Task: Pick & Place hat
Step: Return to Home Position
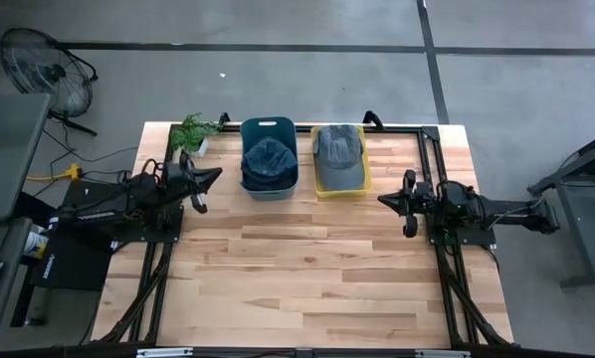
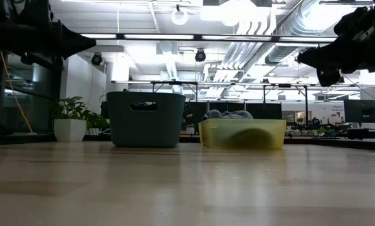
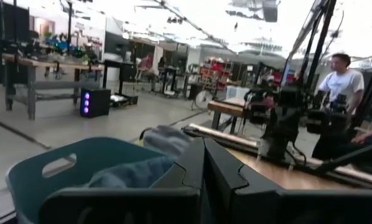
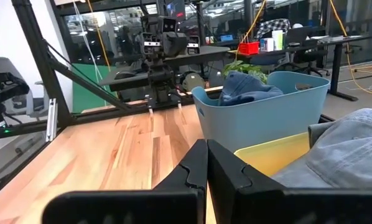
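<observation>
A blue denim hat [image 1: 269, 159] lies in a dark teal bin [image 1: 269, 127] at the table's far edge; it also shows in the left wrist view [image 3: 133, 171]. Beside it, a grey hat [image 1: 339, 151] fills a yellow bin [image 1: 341, 188], seen too in the right wrist view [image 4: 348, 149]. My left gripper [image 1: 216, 177] hovers at the table's left side, shut and holding nothing, pointing level toward the teal bin. My right gripper [image 1: 382, 200] hovers at the right side, shut and bare, pointing toward the table's left.
A small potted plant [image 1: 193, 131] stands at the far left corner beside the teal bin. The wooden tabletop [image 1: 307, 268] stretches bare from the bins to the near edge. A person [image 3: 340, 81] stands in the room beyond the table.
</observation>
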